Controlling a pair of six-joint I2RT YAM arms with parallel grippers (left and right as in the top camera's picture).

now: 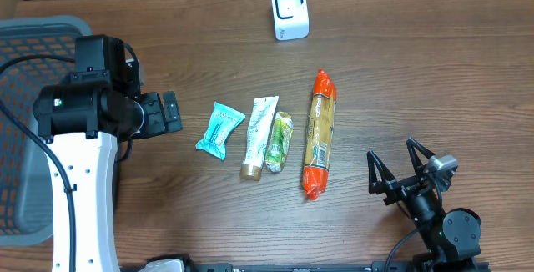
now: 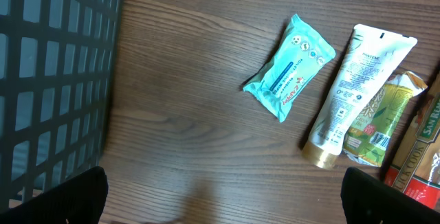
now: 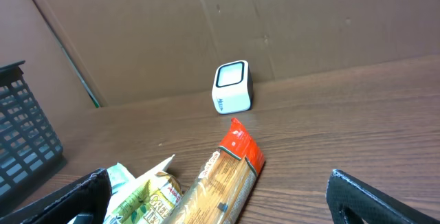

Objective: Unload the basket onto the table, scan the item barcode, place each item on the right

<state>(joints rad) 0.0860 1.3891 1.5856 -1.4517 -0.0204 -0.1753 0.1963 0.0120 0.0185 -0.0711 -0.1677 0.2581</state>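
Four items lie in a row mid-table: a teal wipes packet (image 1: 220, 130) (image 2: 289, 67), a white tube with a gold cap (image 1: 259, 137) (image 2: 354, 90), a green tea packet (image 1: 279, 142) (image 2: 377, 121) and a long spaghetti packet with red ends (image 1: 319, 133) (image 3: 227, 176). The white scanner (image 1: 289, 11) (image 3: 232, 87) stands at the far edge. My left gripper (image 1: 171, 113) (image 2: 223, 203) hangs open, left of the wipes packet, holding nothing. Open and empty too, my right gripper (image 1: 396, 165) (image 3: 220, 207) sits at the near right, pointed towards the spaghetti and the scanner.
A dark grey mesh basket (image 1: 33, 38) (image 2: 55, 80) (image 3: 24, 135) stands at the table's left edge, under and beside the left arm. A cardboard wall (image 3: 275, 25) closes off the back behind the scanner.
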